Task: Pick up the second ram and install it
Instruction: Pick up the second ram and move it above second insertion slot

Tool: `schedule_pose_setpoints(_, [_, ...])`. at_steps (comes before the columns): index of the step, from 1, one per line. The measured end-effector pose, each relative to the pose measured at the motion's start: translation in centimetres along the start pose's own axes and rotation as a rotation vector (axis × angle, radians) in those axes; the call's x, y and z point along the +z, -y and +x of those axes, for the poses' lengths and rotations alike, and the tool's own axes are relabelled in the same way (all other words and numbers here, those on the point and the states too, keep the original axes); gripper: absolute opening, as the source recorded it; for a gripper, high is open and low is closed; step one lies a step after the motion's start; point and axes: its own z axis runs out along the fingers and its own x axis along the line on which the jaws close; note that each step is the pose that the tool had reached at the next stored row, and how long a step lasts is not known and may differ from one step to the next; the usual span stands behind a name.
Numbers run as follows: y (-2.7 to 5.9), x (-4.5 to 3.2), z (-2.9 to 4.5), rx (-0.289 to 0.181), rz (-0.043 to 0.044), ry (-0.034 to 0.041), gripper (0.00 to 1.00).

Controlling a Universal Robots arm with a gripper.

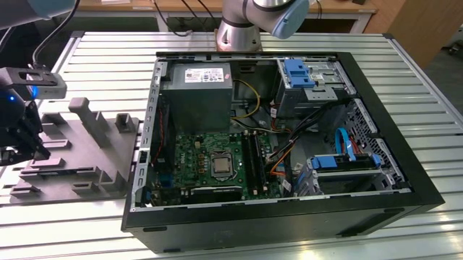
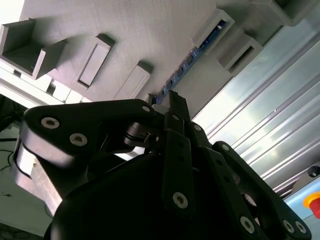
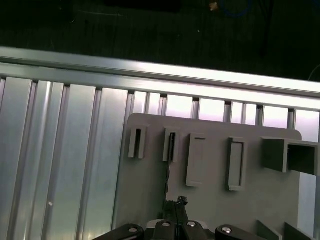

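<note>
Working over the tabletop (image 1: 101, 54); grey holder tray (image 1: 87, 157) carries second ram (image 2: 206, 44) on edge in its slot; gripper (image 2: 171, 96) fingers (image 2: 176, 110) closed, hovering above it; board is light, stiff, fragile, so grip the flat faces near top edge, gently.

Open black computer case (image 1: 289, 219) on slatted metal table (image 1: 108, 70), grey moulded fixture tray (image 1: 94, 157) beside it

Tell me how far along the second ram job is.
Early. The gripper is closed above the grey fixture and the second ram, which sits in its groove, not lifted. Left: carrying it to the open computer case and seating it on the motherboard.
</note>
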Motion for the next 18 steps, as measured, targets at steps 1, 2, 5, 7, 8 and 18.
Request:
schedule_pose_setpoints(1, [0.01,0.10,0.03,0.002,0.0001,0.0000,0.10])
schedule_pose_setpoints(2, [0.01,0.18,0.05,0.005,0.0002,0.0002,0.10])
schedule_pose_setpoints(5, [0.02,0.43,0.10,0.025,0.0007,0.0011,0.10])
schedule_pose_setpoints(7, [0.03,0.60,0.11,0.040,0.0012,0.0019,0.10])
schedule_pose_setpoints(8, [0.03,0.68,0.12,0.048,0.0014,0.0022,0.10])
schedule_pose_setpoints(18, [-0.04,1.37,0.17,0.082,0.0023,0.0037,0.10])
